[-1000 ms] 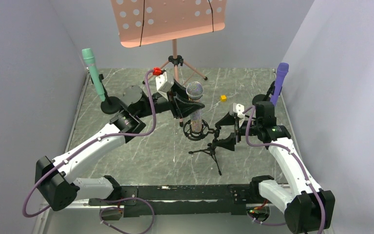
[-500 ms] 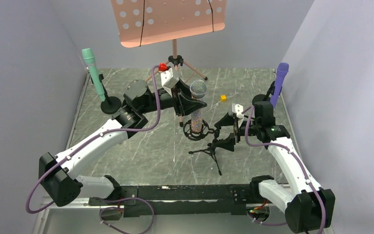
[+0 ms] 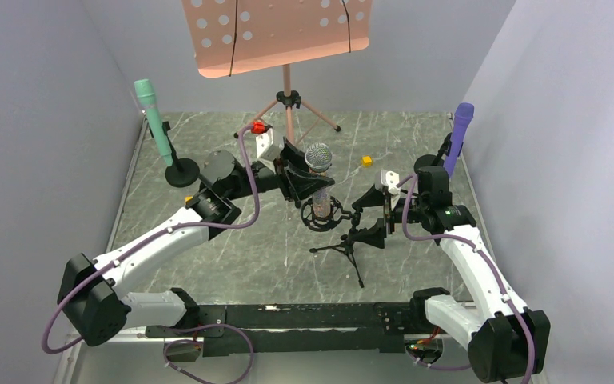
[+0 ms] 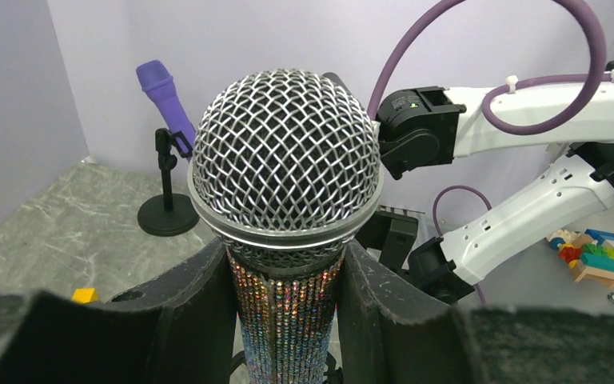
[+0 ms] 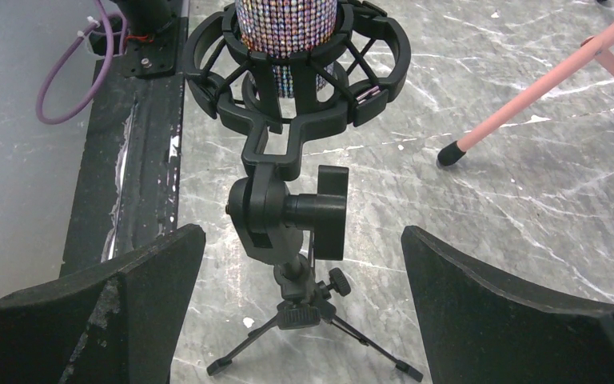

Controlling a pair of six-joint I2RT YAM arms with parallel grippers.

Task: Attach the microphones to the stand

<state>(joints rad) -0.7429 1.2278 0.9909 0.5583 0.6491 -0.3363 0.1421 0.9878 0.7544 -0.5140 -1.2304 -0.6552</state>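
Observation:
The glittery silver microphone [image 3: 318,158] stands upright, its body [image 5: 286,24] down inside the black shock mount ring [image 3: 322,214] of the small tripod stand [image 3: 350,248]. My left gripper [image 4: 288,312] is shut on the microphone's rhinestone body just below the mesh head [image 4: 286,164]. My right gripper [image 5: 304,288] is open, one finger on either side of the stand's neck and touching nothing. The mint green microphone [image 3: 153,120] sits on a round-base stand at the far left. The purple microphone [image 3: 460,136] sits on another at the far right.
A pink music stand [image 3: 276,32] rises at the back, one leg tip [image 5: 449,154] on the floor near the tripod. A small yellow block [image 3: 366,161] lies behind the tripod. A black rail [image 3: 288,320] runs along the near edge.
My left gripper swung slightly right, then came back left and down, lowering the silver microphone deeper into the shock mount. The right arm has not moved.

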